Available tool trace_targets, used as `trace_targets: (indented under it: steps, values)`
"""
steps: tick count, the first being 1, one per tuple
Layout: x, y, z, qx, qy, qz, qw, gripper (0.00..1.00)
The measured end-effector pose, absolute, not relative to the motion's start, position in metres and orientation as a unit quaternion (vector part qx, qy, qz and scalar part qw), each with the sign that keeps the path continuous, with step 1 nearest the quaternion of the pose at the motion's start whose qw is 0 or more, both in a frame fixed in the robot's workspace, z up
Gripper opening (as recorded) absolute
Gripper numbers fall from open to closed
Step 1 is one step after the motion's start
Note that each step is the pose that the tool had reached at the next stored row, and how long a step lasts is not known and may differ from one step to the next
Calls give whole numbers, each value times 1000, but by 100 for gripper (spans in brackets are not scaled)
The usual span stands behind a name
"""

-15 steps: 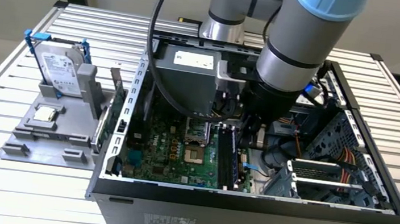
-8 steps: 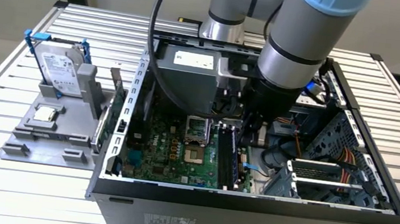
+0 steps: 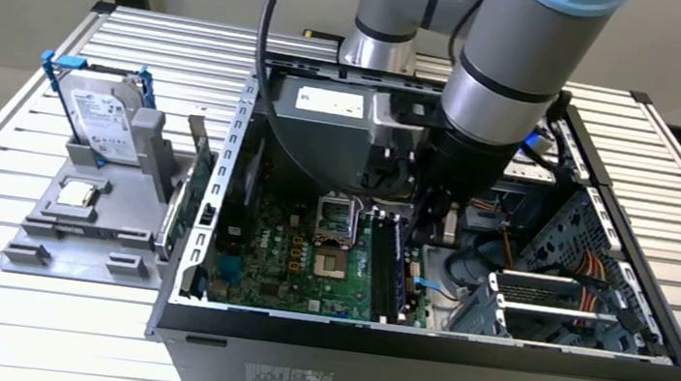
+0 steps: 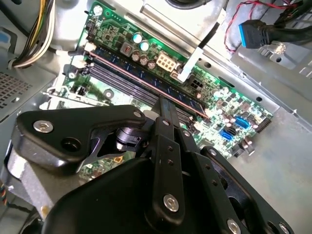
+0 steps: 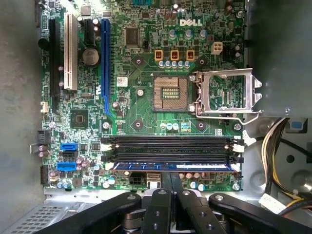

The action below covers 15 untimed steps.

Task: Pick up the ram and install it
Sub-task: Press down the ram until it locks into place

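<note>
The ram (image 5: 146,166) is a long thin stick with blue labels. It stands in the memory slot nearest my gripper (image 5: 171,174), parallel to the two dark slots (image 5: 170,144) beside it. In the second wrist view the ram (image 4: 127,71) runs diagonally across the green motherboard (image 4: 234,105), and my gripper (image 4: 164,101) meets its upper edge near the middle. The black fingers (image 5: 165,195) are shut together, tips on or just above that edge, not clamped around it. In the exterior view the gripper (image 3: 430,239) reaches down into the case beside the ram (image 3: 388,260).
The open computer case (image 3: 424,357) lies under the arm, with a drive cage (image 3: 560,305) and orange cables on the exterior view's right. The processor socket (image 5: 169,92) has its metal frame (image 5: 226,92) open. Outside, a grey fixture (image 3: 33,255) holds a blue-framed hard drive (image 3: 103,118) and a processor chip (image 3: 80,194).
</note>
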State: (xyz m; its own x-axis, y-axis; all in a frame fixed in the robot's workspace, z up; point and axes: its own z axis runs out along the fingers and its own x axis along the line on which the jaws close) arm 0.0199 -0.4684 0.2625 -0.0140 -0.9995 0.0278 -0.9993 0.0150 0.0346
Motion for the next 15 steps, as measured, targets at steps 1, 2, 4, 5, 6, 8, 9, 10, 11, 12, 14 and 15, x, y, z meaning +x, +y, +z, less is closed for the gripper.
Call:
trace_targets:
  steps: [1,2,4,5,6,8,9,10,11,12,14,15]
  values:
    - [20,-468,264,703,-711,-2,22,0]
    - [20,-468,266,704,-710,-2,22,0]
    - [20,-468,269,706,-708,-2,22,0]
    - [20,-468,271,707,-707,-2,22,0]
    - [20,-468,272,707,-706,-2,22,0]
    - [20,-468,276,708,-706,-2,22,0]
    - [20,-468,277,709,-705,-2,22,0]
    - [20,-468,279,709,-705,-2,22,0]
    - [20,-468,281,709,-705,-2,22,0]
    - [20,-468,282,709,-704,-2,22,0]
    - [20,-468,284,710,-704,-2,22,0]
    - [20,-468,285,710,-704,-2,22,0]
